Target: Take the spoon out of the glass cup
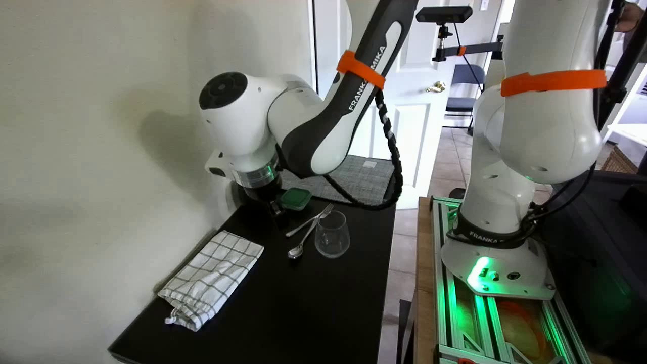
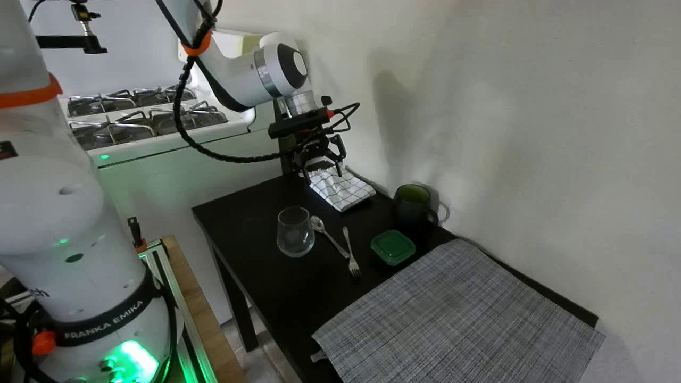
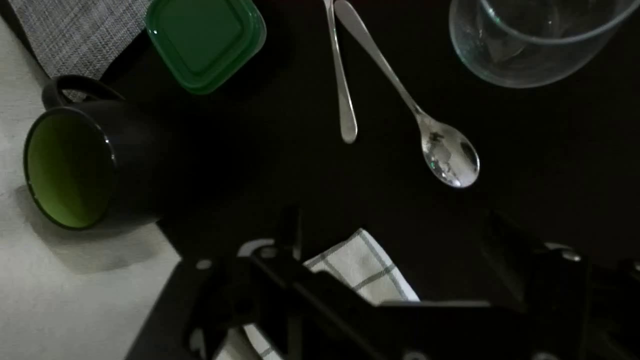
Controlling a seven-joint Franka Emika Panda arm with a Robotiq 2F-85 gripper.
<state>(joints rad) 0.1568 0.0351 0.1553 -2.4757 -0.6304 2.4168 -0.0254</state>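
The silvery spoon (image 3: 450,156) lies flat on the black table, bowl toward my gripper in the wrist view. It also shows in both exterior views (image 1: 295,252) (image 2: 317,224). The clear glass cup (image 3: 520,62) stands upright beside the spoon, with nothing visible inside it. The cup shows in both exterior views (image 1: 332,236) (image 2: 296,234). My gripper (image 3: 392,220) is open and empty, its dark fingers wide apart. In an exterior view the gripper (image 2: 323,176) hangs over the towel end of the table, apart from spoon and cup. In the other exterior picture it is visible, dark against the black table.
A fork (image 3: 346,110) lies close beside the spoon. A green-lidded container (image 2: 393,247), a dark mug (image 2: 412,207) and a checked towel (image 2: 343,190) are along the wall side. A grey placemat (image 2: 457,314) covers one table end. The wall (image 1: 101,151) borders the table.
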